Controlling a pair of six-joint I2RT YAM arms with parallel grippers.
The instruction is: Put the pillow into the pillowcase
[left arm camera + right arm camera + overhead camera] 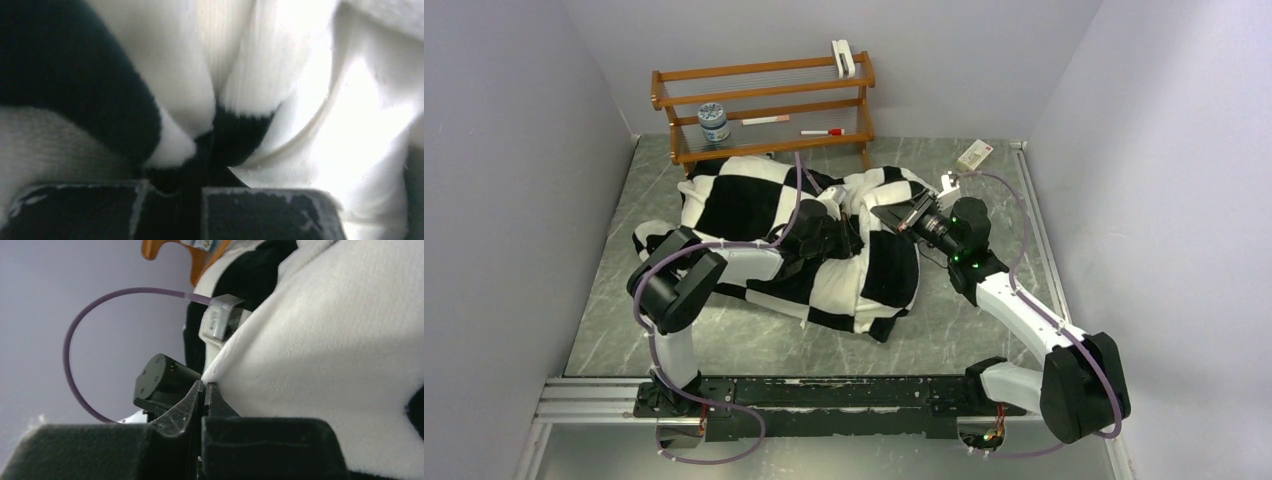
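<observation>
Bench point(984, 330): grey marbled top; it carries the whole bundle at mid-surface.
Pillowcase point(744, 200): black-and-white checked plush, lying crumpled and bulging between the two arms.
Pillow point(360, 130): smooth white fabric with a seamed edge shows just beside the pinched fold in the left wrist view. From above it is hidden, so it is judged to be mostly inside the pillowcase.
Rack point(764, 100): wooden, at the back wall, apart from the work.
Left gripper point(192, 172): clamped on a black-and-white fold of the pillowcase, deep in the bundle.
Right gripper point(205, 390): fingers pressed together at the white hem on the right side. The hem touches the tips; whether it is caught cannot be told.
Step in hand: drawing the opening over the pillow. Confirm the right-side hold first, then pull both hems apart and outward together. Pinch the pillowcase only, never the pillow seam.
Jar point(714, 122): blue-and-white label, too small to read.
Box point(975, 155): white with a red mark; no writing can be read.
</observation>
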